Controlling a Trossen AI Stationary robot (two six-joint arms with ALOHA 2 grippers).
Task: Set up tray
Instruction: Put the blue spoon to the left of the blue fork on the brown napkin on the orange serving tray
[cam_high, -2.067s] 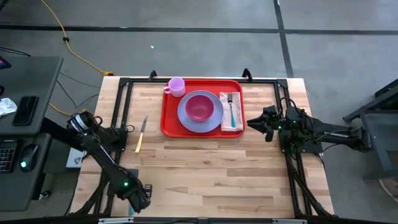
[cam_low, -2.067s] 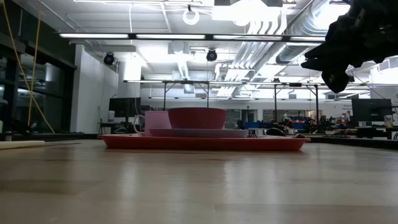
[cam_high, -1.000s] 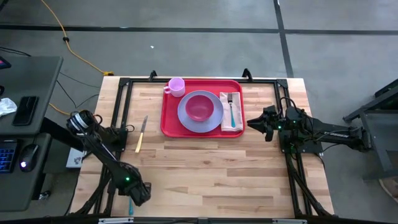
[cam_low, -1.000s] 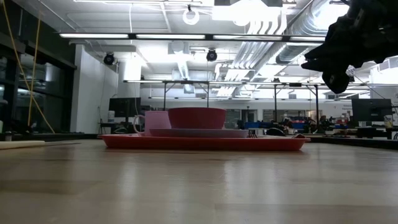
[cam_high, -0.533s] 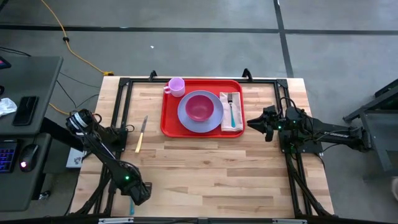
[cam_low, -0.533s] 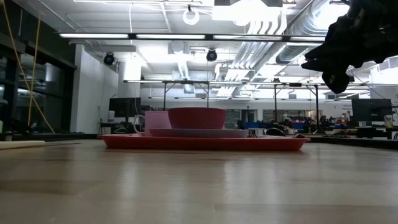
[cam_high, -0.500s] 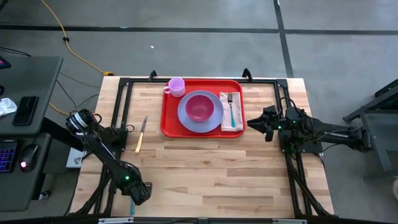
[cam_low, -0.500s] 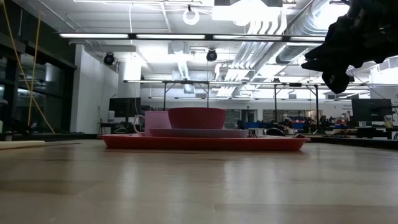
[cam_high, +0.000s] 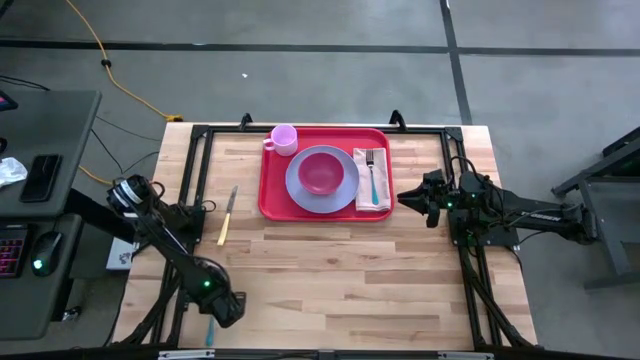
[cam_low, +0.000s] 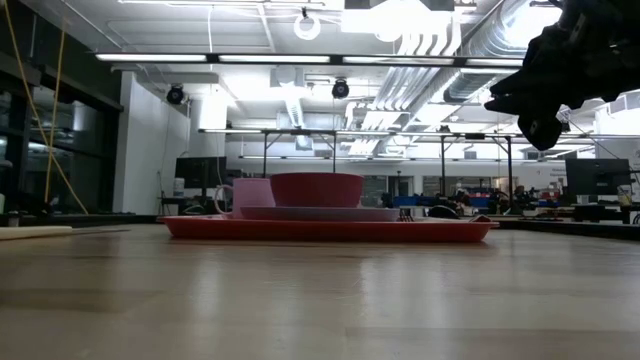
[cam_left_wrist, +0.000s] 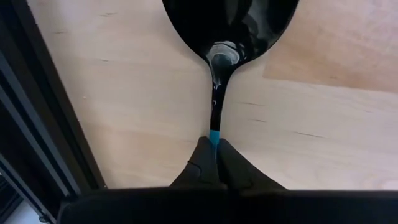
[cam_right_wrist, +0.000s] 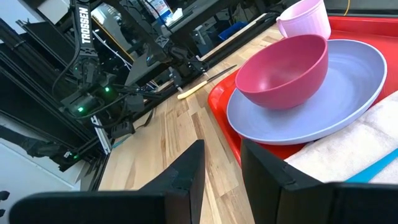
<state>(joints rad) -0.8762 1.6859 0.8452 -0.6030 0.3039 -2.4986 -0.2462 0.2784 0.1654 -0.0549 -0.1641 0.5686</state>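
Note:
The red tray (cam_high: 268, 200) lies at the table's far middle. On it stand a lavender plate (cam_high: 296, 185) with a pink bowl (cam_high: 322, 172), a pink cup (cam_high: 284, 138), and a tan napkin (cam_high: 383, 185) bearing a teal-handled fork (cam_high: 372, 172). At the near left corner my left gripper (cam_high: 228, 310) is shut on a spoon (cam_left_wrist: 216, 93) with a dark shiny bowl and a teal handle (cam_high: 209, 330). My right gripper (cam_high: 402, 198) hangs open just right of the tray, above the table, nothing between its fingers (cam_right_wrist: 186, 171). My left gripper pinches the spoon's handle between its two fingers at the start of the teal part (cam_left_wrist: 214, 135), just behind the dark neck. The fingers come from above and close on the handle's two sides. Whether the spoon rests on the table or hangs just over it, I cannot tell.
A knife (cam_high: 227, 215) with a pale handle lies on the wood left of the tray. Black frame rails (cam_high: 195, 170) run along the table's left, right and far sides. A desk with a keyboard and mouse (cam_high: 40, 250) stands beyond the left edge.

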